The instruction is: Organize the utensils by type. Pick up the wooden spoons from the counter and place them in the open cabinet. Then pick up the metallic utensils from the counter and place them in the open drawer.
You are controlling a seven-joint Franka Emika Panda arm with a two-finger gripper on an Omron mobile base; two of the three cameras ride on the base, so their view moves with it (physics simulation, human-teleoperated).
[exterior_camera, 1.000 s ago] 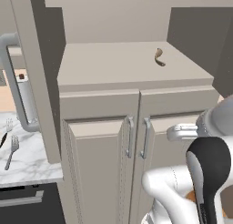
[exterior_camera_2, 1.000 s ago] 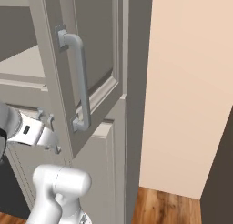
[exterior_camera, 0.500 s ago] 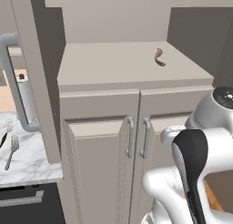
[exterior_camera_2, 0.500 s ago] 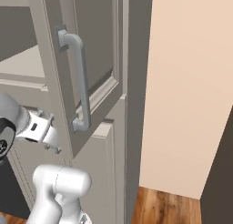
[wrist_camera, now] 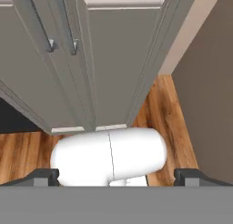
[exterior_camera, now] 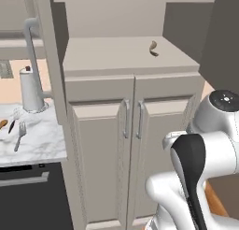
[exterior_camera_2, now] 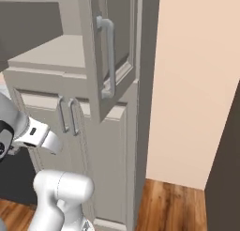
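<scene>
The end effector (wrist_camera: 116, 176) hangs empty with its jaws spread wide, aimed down at wooden floor (wrist_camera: 166, 109) before a tall beige double-door cupboard (exterior_camera: 133, 145). The slim orange-brown wooden spoon (exterior_camera: 3, 124) and grey-silver four-tined fork (exterior_camera: 19, 135) lie far left on the white marble counter (exterior_camera: 39, 142), beside a white paper-towel roll (exterior_camera: 30, 89). The open grey-beige cabinet door (exterior_camera_2: 110, 56) juts between.

The base is driving, so both base views are shifting. Off to the claw's (wrist_camera: 117, 176) right, the open cabinet door (exterior_camera_2: 93, 84) and its bar handle (exterior_camera_2: 108, 56) are sliding toward the middle of the right base view, while more wood floor (exterior_camera_2: 173, 202) and a dark wall (exterior_camera_2: 226, 169) are coming in beyond it. To the claw's left, the counter (exterior_camera: 43, 142) with the fork (exterior_camera: 19, 136) is creeping further into the left base view. Above the claw, the arm (exterior_camera: 205, 152) is folding, and its dark-capped joint (exterior_camera: 226, 99) is rising where the wrist was poking out.
</scene>
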